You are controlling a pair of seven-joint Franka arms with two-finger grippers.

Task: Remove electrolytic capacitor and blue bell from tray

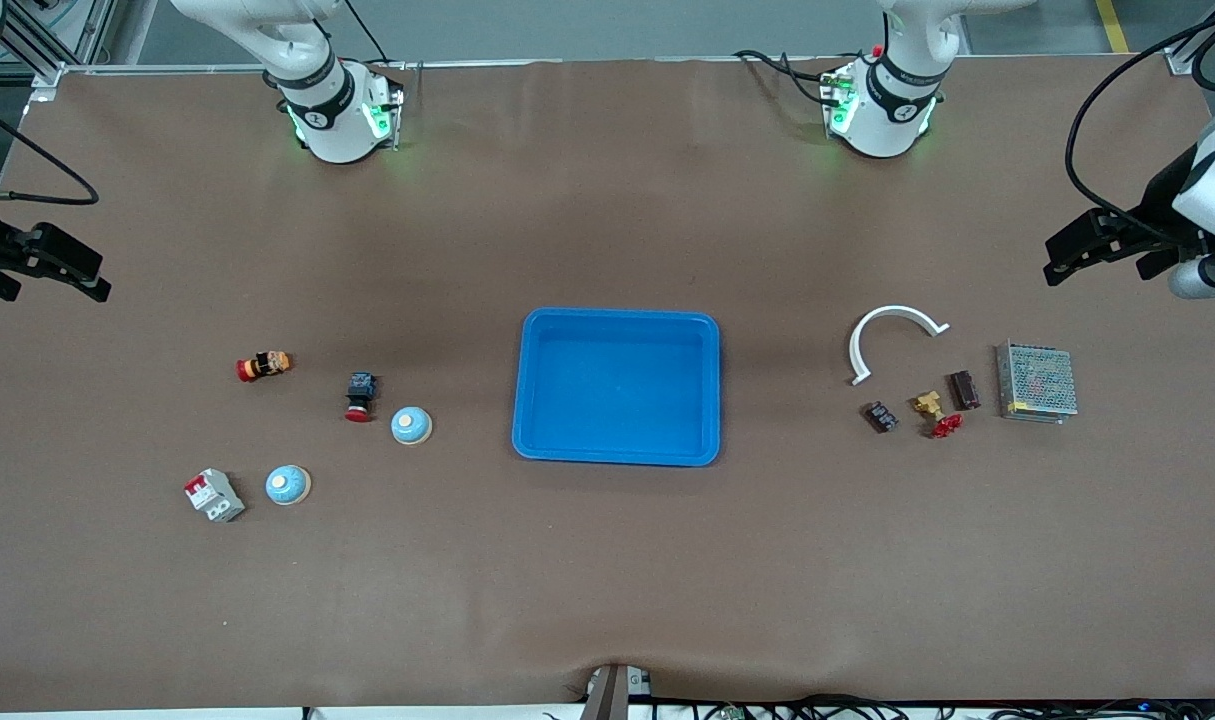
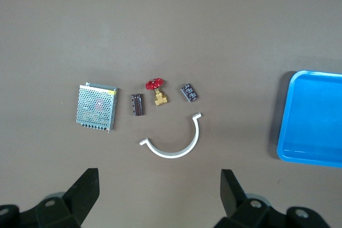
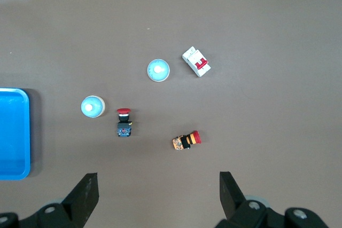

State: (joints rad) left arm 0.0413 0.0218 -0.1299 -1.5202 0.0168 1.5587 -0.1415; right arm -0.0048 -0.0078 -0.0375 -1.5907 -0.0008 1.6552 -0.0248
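Two light blue dome bells sit toward the right arm's end: one bell point(image 1: 410, 425) point(image 3: 92, 106) beside a red-capped black button, the other bell point(image 1: 288, 485) point(image 3: 158, 70) nearer the front camera beside a breaker. Toward the left arm's end lie two small dark box-shaped parts, a black one point(image 1: 879, 416) point(image 2: 189, 92) and a brown one point(image 1: 964, 390) point(image 2: 137, 104); I cannot tell which is the capacitor. My left gripper point(image 1: 1102, 255) point(image 2: 159, 177) hangs open and empty above that end. My right gripper point(image 1: 47, 270) point(image 3: 157, 180) hangs open and empty above the other end.
A blue tray point(image 1: 617, 455) sits mid-table. Near the dark parts lie a white curved strip point(image 1: 892, 335), a brass valve with a red handle point(image 1: 935, 410) and a metal mesh box point(image 1: 1036, 381). Near the bells lie a red-orange push button point(image 1: 264, 365), the black button point(image 1: 360, 397) and the white breaker point(image 1: 214, 495).
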